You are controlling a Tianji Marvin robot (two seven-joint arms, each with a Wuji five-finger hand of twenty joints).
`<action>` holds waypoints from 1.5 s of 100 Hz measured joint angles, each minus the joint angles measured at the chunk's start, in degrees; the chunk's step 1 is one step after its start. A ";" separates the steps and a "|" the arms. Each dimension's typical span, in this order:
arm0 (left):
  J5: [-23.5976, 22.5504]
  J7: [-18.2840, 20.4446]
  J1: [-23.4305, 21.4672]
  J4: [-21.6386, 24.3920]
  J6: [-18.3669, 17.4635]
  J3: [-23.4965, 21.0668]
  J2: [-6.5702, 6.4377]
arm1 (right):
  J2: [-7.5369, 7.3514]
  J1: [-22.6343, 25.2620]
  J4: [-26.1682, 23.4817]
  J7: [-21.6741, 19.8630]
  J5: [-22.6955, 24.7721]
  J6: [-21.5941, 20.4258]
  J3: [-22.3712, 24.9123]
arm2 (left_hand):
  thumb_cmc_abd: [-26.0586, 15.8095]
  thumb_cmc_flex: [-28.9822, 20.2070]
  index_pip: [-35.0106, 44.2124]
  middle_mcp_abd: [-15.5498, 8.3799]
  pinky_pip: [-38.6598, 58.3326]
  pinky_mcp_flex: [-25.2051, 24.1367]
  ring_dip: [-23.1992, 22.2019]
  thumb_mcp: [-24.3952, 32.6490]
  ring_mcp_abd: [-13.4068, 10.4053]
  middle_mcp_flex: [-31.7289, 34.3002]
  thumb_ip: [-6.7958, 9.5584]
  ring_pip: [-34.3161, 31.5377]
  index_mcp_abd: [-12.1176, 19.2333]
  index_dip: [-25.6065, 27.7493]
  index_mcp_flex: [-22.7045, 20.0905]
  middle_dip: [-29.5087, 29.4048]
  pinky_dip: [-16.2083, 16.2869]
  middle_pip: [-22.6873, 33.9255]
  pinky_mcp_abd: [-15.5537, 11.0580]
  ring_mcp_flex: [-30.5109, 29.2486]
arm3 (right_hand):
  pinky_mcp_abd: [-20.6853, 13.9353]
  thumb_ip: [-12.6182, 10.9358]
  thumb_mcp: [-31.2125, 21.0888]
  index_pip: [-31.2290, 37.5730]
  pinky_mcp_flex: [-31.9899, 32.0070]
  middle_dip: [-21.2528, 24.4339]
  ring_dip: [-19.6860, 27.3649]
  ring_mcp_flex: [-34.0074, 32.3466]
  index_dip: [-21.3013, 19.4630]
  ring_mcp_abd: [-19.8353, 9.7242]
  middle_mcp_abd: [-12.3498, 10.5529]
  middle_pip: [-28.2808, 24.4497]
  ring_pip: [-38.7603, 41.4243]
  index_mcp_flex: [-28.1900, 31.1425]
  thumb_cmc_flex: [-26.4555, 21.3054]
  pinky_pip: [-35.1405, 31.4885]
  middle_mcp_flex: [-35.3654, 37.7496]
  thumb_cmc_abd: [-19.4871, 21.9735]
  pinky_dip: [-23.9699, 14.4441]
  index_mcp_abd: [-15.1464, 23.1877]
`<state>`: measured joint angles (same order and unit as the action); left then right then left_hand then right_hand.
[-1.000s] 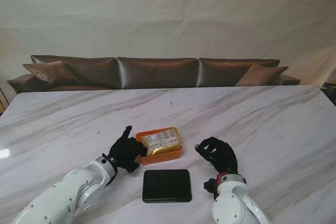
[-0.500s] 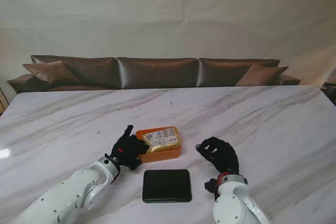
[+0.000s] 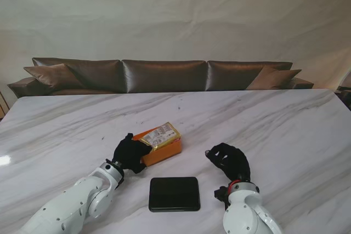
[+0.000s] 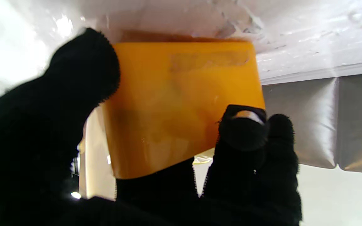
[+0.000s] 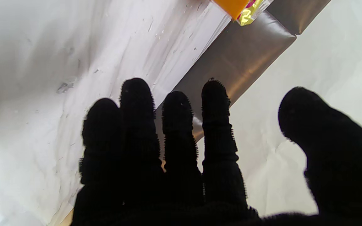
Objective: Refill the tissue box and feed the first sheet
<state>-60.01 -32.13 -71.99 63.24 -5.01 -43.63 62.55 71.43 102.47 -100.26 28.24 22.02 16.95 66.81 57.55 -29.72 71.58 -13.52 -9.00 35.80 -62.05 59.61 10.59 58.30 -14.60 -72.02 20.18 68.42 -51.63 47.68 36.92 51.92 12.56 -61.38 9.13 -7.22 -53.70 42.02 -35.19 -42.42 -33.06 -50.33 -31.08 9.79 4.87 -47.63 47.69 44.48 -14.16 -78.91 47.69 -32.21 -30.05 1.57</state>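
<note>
Left hand (image 3: 130, 154) clamped on the orange tissue box (image 3: 160, 152), gripping its left end. The box is tipped: right end raised off the marble table (image 3: 285, 130), left end appears to sit on or near the surface, though contact cannot be confirmed. In the left wrist view the thumb lies on one side of the box's broad orange face (image 4: 181, 103) and the fingers (image 4: 250, 138) wrap the opposite edge.

The foil tissue pack (image 3: 162, 133) rides in the open top of the box, its label face tilted up and to the left. Judgement: at this tilt it could slide out.

Long axis of the box runs roughly left-right, skewed so the right end points farther from me.

Right hand (image 3: 229, 160) sits to the right of the box, well apart, fingers spread, holding nothing. The right wrist view shows only a corner of the box (image 5: 233, 5) and pack past the fingertips (image 5: 137, 94).

Black lid (image 3: 174, 193) lies flat, nearer to me than the box, between the two arms, touching neither hand.

Room: bare marble to the right of the box and beyond it; table edges far off. The left hand is on the box; the right is the free one, with an open approach to the box's right end.
</note>
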 measured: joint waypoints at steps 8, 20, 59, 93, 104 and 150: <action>0.00 1.56 -1.70 2.57 0.12 -2.53 -0.05 | 0.00 0.15 -0.22 0.14 0.09 -0.13 0.14 | 1.04 -0.40 -0.22 0.70 0.00 2.32 -0.85 -0.02 0.01 1.29 0.00 -0.82 -0.93 0.01 -0.64 0.48 -2.05 -0.54 1.69 -2.92 | 0.02 0.20 0.00 0.00 -0.22 0.00 0.00 -0.60 0.00 -0.01 0.00 0.00 0.00 0.00 0.00 0.00 0.00 0.00 0.00 0.01; 1.67 2.13 -3.02 4.77 0.14 -4.31 0.13 | 0.00 0.27 -0.46 0.57 0.12 -0.31 0.20 | 2.19 -0.66 -0.24 0.85 0.00 4.45 -2.01 -0.02 0.01 2.65 0.01 -1.65 -1.49 0.53 -1.58 0.90 -9.00 -1.37 2.56 -5.57 | 0.07 0.29 -0.02 0.00 -0.24 0.00 0.00 -0.65 0.00 -0.01 0.00 -0.01 0.00 0.00 0.00 0.00 0.01 0.00 0.00 0.01; 9.83 10.10 -10.38 16.29 -0.52 -15.35 1.83 | -0.15 1.02 -1.15 2.22 2.24 -2.55 -1.14 | 4.56 -1.57 -0.24 1.01 -0.21 6.68 -1.99 -0.02 -0.24 4.15 0.01 -4.39 -1.71 2.19 -2.86 1.42 -12.54 -1.38 3.78 -7.28 | 0.16 -0.59 5.25 -1.07 0.60 -0.12 0.00 0.07 0.00 -0.01 -0.03 -0.01 0.00 -8.28 0.13 0.00 -1.18 -0.58 0.01 -0.16; 18.76 21.67 -16.46 28.32 -0.87 -22.39 1.73 | -0.66 0.13 1.04 4.29 6.36 -7.07 -6.96 | 5.17 -2.91 -0.24 1.55 -0.31 7.32 -0.66 -0.02 -0.27 4.17 0.02 -6.05 -2.41 2.33 -2.89 1.92 -12.54 -1.38 3.91 -7.28 | 0.16 -1.95 5.18 -1.33 2.73 -0.14 -0.07 2.23 0.90 -0.01 -1.00 -0.08 0.00 -17.28 4.49 1.05 -5.19 -5.10 0.01 -0.92; 21.45 25.45 -17.93 32.29 -0.06 -24.16 1.69 | -0.54 -1.07 2.97 5.58 6.60 -8.35 -9.16 | 5.41 -3.33 -0.22 1.58 -0.43 7.82 0.38 -0.02 -0.29 4.18 0.02 -6.76 -2.42 2.83 -2.89 1.95 -12.54 -1.38 3.92 -7.28 | 0.16 -1.95 4.85 -1.39 2.87 -0.14 -0.08 2.48 1.28 -0.01 -1.14 -0.05 0.00 -18.69 5.35 1.66 -6.54 -5.10 0.01 -0.94; 39.82 38.78 -20.66 42.32 4.73 -27.66 0.60 | 2.06 -5.95 7.75 7.74 -2.83 -13.01 -12.70 | 5.90 -3.98 0.02 1.64 -0.50 8.16 1.34 -0.02 -0.32 4.66 0.03 -7.42 -2.54 5.34 -3.23 2.37 -12.15 -1.38 3.95 -7.30 | 0.80 2.48 4.79 -3.11 3.32 -0.15 -0.87 2.85 3.94 0.71 -0.76 -0.03 0.00 -15.57 13.17 1.71 -6.32 0.65 -0.20 -2.30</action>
<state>-20.19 6.66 -92.66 105.56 -0.29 -71.29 63.15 73.49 96.52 -92.51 35.99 19.19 3.95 54.11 63.45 -33.70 71.60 -11.88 -9.50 43.96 -60.71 59.58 10.27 62.95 -14.57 -79.44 17.65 73.77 -54.86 50.05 24.77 50.55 16.51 -68.68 9.93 -4.75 -48.91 38.91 -31.87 -42.57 -33.93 -47.48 -27.13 10.50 4.11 -47.66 47.69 28.91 -0.99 -77.20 41.38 -31.57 -30.25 -0.74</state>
